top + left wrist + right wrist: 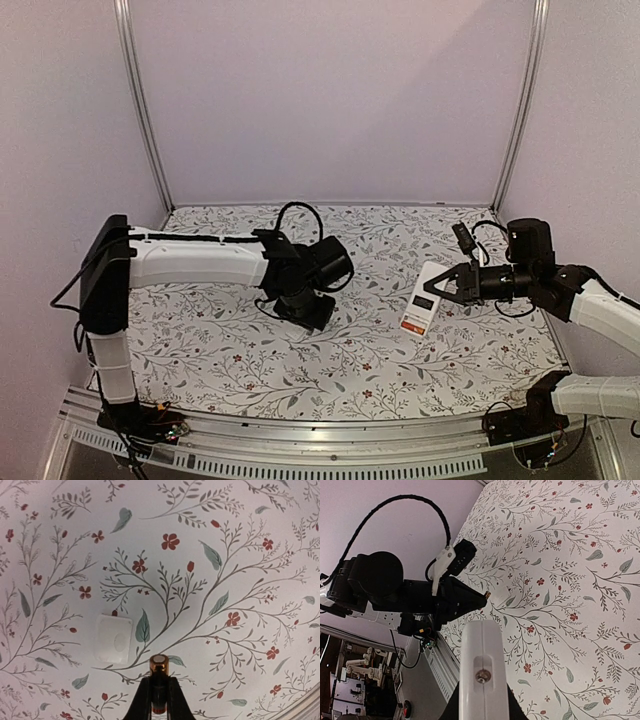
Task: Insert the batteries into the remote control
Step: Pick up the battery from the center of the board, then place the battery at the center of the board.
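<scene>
My left gripper (159,685) is shut on a battery (159,666), an orange cylinder with a silvery end that sticks out past the fingertips. It hangs just above the floral tablecloth. In the top view the left gripper (303,312) points down at the table's middle. My right gripper (448,285) is shut on the white remote control (421,299), held above the table at the right; its dark recess faces up. The right wrist view shows the remote's end (484,655) between my fingers, and the left gripper's battery tip (486,594) beyond it.
A small flat white cover plate (114,638) lies on the cloth just left of and beyond the left gripper; it also shows in the right wrist view (501,592). The table's near metal rail (330,435) runs along the front. Lilac walls enclose the back and sides.
</scene>
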You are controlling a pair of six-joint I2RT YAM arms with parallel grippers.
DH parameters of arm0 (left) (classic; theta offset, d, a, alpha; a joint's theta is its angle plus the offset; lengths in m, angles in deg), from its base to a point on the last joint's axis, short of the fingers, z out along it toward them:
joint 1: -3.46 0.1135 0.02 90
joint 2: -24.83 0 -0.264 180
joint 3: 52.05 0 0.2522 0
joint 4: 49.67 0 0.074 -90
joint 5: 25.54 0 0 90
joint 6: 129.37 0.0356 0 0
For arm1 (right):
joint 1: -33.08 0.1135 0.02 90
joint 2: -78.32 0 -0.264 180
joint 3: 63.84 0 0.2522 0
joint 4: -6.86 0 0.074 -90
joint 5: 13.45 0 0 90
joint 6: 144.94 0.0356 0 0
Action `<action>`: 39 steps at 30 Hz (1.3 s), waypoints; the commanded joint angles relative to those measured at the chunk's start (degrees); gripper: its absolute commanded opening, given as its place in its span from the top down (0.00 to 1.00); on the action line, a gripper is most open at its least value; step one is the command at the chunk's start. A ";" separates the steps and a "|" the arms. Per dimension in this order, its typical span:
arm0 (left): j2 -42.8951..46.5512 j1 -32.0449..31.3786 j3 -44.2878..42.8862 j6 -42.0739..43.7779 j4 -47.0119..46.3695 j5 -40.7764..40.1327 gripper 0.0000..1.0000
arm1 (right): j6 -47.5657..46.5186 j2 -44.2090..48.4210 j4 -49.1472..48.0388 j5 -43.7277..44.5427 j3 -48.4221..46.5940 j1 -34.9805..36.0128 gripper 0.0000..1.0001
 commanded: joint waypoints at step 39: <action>5.37 0.98 19.86 -66.08 -9.62 0.97 0.87 | -1.84 -0.05 0.30 -1.40 0.32 -0.39 1.00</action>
